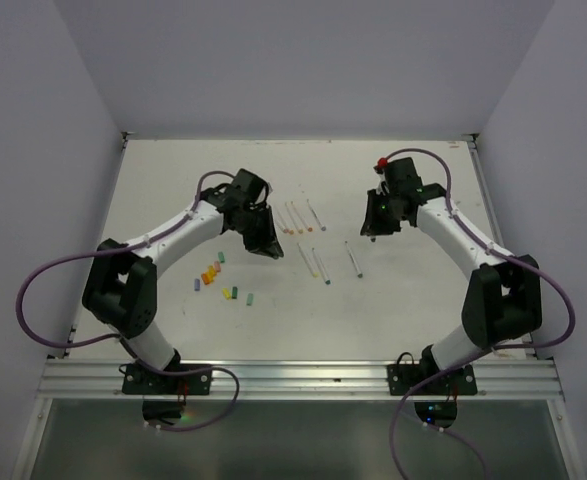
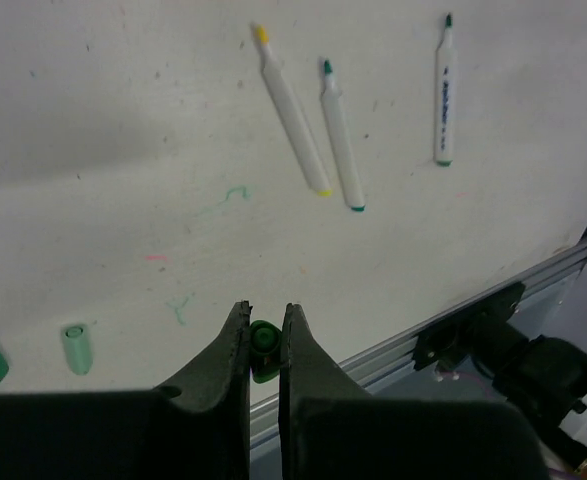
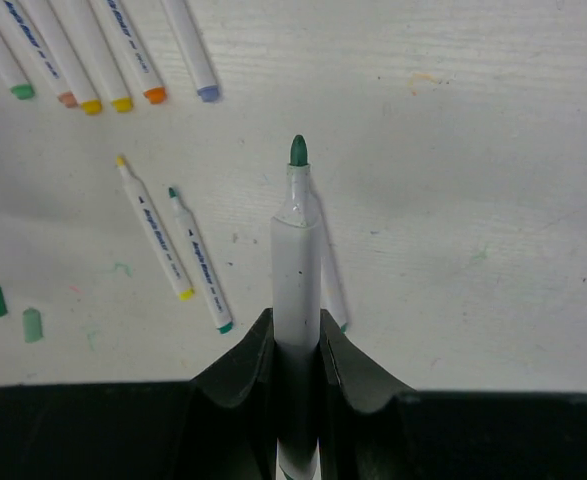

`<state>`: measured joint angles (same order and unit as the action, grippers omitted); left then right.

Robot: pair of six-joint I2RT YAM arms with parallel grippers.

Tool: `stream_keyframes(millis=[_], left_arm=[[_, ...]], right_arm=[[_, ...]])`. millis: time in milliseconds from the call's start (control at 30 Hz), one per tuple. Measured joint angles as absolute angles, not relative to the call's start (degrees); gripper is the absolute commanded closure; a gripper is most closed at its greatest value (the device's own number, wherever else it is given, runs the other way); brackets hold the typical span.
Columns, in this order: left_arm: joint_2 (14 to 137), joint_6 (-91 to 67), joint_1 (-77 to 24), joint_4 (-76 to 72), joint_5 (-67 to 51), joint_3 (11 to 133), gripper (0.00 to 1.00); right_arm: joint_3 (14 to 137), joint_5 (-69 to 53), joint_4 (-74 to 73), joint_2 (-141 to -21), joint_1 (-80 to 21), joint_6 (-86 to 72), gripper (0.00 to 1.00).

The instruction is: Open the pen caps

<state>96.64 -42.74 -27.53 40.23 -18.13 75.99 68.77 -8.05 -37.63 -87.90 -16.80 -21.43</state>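
My left gripper (image 2: 264,312) is shut on a small dark green pen cap (image 2: 264,345), held above the table; from above it (image 1: 268,245) hangs over the table's middle. My right gripper (image 3: 296,318) is shut on a white pen (image 3: 296,260), whose bare green tip (image 3: 298,150) points away from the wrist. In the top view the right gripper (image 1: 373,232) hovers right of centre. Three uncapped pens (image 1: 320,265) lie between the arms. Several uncapped pens (image 1: 298,217) lie in a row behind them. Loose caps (image 1: 213,272) are scattered left of centre.
Two green caps (image 2: 76,348) lie on the table left of my left fingers. An aluminium rail (image 1: 293,375) bounds the near table edge. White walls close in the left, right and back. Faint ink marks (image 2: 228,195) stain the tabletop.
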Motion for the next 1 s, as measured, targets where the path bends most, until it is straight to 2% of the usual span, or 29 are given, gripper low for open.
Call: stream_keyframes(millis=[200,533,833,1000], left_arm=[[95.5,-40.9,-29.6,39.9,-17.4,66.5,1.00],[93.7,-41.1,-31.2,37.0,-15.3,60.6,1.00],[93.9,-41.5,-33.2,37.2,-13.7,57.1,1.00],[95.0,-41.5,-33.2,38.4,-12.8,56.3,1.00]], right_arm=[[69.8,-6.8,-39.7,-92.7,-16.7,-15.1,1.00],[62.0,-4.3,-38.9,-93.1,-16.7,-12.7,1.00],[58.0,-4.0,-36.5,-93.1,-16.7,-12.5,0.92],[57.7,-4.0,-35.1,-93.1,-16.6,-12.6,0.83]])
